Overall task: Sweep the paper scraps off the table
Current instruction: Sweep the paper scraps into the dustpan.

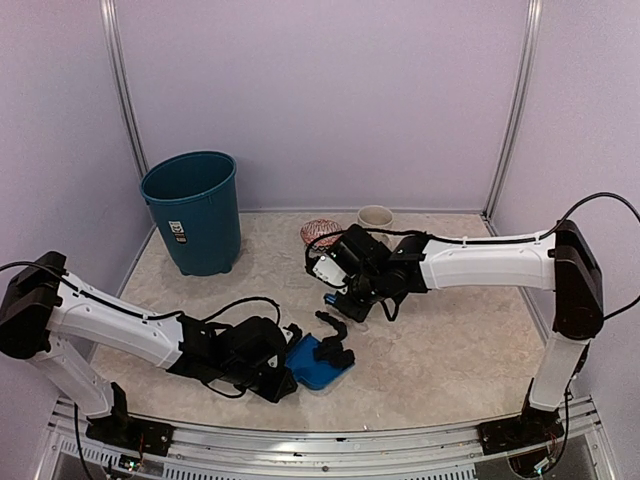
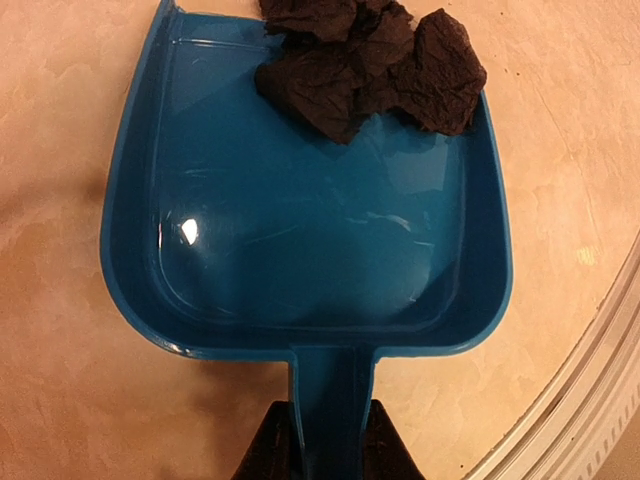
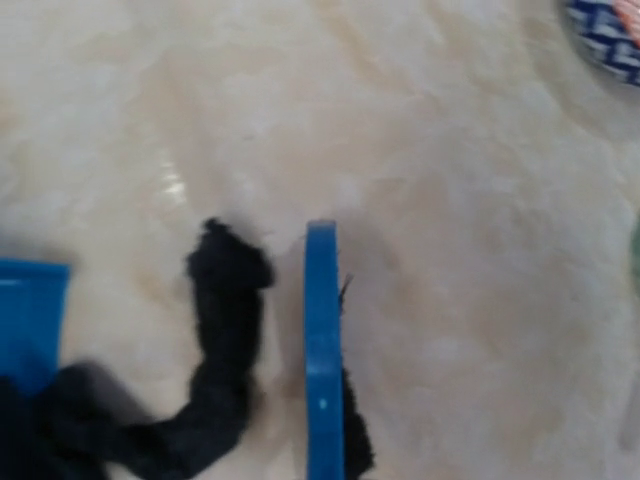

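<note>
Teal plastic bin (image 1: 192,212): upright, far left, label on its front.
Beige mug (image 1: 375,217): upright, near the rear wall.
Red-and-white patterned round item (image 1: 318,232): just beside the mug.
Blue dustpan (image 2: 300,220): lying flat.
Blue brush (image 3: 322,340): seen edge-on.

One teal plastic waste bin (image 1: 192,210), one blue plastic dustpan (image 2: 310,260), one small blue-handled brush (image 3: 322,350), one cream round mug (image 1: 375,217), one red-and-white patterned round object (image 1: 318,233). Black crumpled paper wads (image 2: 370,65): at least two, clumped, total unclear.
</note>
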Robot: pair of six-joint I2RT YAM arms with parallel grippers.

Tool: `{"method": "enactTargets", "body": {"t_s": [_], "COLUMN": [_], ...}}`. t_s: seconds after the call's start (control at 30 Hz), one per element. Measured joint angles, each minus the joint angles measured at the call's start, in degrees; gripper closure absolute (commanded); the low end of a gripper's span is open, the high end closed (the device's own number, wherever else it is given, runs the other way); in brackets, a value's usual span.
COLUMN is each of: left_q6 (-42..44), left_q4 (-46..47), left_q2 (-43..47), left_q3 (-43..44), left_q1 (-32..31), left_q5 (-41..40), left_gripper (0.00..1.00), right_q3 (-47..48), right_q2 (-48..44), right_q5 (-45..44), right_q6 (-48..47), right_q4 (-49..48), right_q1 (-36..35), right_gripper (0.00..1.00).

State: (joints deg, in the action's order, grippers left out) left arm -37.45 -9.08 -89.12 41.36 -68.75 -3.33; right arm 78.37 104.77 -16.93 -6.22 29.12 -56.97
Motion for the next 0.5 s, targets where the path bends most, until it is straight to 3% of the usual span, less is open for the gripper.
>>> {"method": "enactTargets", "body": {"t_s": [0.5], "left_q6": [-2.05], "left_q4": [-0.17], "left_q2": [-1.20], "left_q3": [1.05], "left_q1": [-0.76], "left_q5": [-1.51], "left_gripper": [1.00], "right_q3": [0.59], "right_q2": [-0.66], "right_q5": [6.69], "right_q6": [3.15], "right_q4": [2.60], "right_q1": [-2.56], "right_gripper": [1.00]}}
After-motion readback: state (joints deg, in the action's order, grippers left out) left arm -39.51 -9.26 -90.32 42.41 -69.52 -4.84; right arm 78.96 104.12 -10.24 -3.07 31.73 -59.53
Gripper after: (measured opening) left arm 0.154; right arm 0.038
